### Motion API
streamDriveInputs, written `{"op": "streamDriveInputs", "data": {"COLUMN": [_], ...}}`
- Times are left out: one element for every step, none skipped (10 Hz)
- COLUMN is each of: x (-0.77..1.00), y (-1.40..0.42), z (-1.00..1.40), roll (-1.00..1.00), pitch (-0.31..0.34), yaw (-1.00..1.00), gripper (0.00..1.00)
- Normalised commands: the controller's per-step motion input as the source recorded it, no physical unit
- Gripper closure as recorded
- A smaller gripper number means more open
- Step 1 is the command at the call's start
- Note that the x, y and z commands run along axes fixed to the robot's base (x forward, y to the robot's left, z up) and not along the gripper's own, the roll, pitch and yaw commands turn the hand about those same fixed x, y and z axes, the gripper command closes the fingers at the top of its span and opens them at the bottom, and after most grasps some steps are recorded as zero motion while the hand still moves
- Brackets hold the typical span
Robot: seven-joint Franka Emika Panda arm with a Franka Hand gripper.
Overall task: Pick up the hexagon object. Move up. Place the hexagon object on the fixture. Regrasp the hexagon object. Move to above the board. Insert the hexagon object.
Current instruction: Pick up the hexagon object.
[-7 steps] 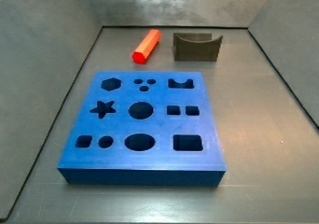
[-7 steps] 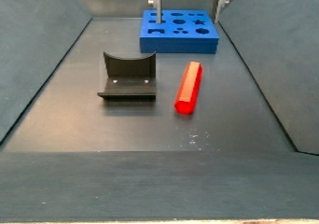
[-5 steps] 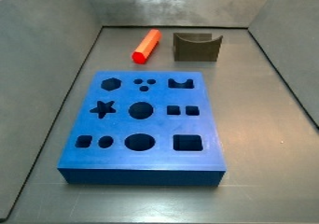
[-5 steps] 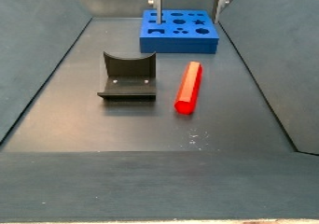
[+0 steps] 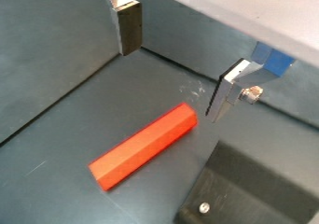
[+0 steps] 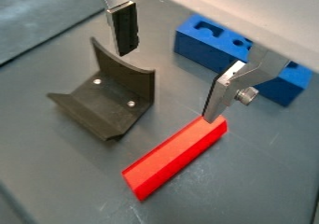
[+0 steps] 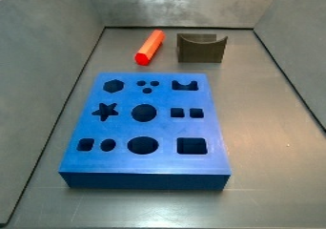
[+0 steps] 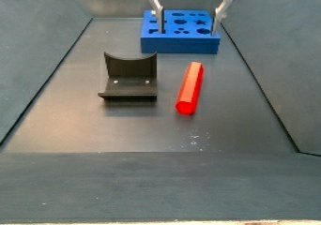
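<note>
**A:** Where's the gripper (image 6: 171,62)?

**B:** Hanging above the floor, jaws spread wide, nothing between them. In both wrist views only the two fingers show; the arm is cut off. In a side view the whole fingers and the gripper's crossbar hang in under the frame's top edge, near the board (image 8: 181,31).

**A:** And the hexagon object (image 6: 176,158)?

**B:** Flat on the grey floor just beside the fixture (image 6: 107,99), apart from it and from both fingers. One finger (image 6: 226,90) hangs over its end; whether it touches the rod, I can't tell.

**A:** The fixture itself?

**B:** Standing with its curved notch up. In a wrist view only a dark corner (image 5: 256,192) of it shows. The board lies beyond, half hidden behind that finger (image 6: 234,54).
</note>
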Motion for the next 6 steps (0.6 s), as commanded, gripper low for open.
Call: {"op": "streamDriveInputs", "data": {"x": [-0.06,-0.07,-0.17,-0.35,-0.15,0.01], "y": [0.0,-0.12,-0.31,-0.42,-0.17,-0.04], "z": [-0.94,-0.79,-0.87,-0.88,-0.49,-0.01], "roll": [0.0,0.0,-0.01,0.0,-0.14,-0.01], "pitch": [-0.113,-0.153,-0.149,-0.123,-0.201,0.0], "yaw": [-1.0,-0.95,-0.73,-0.25,0.03,0.0], "gripper": [0.0,0.0,0.0,0.0,0.0,0.0]}}
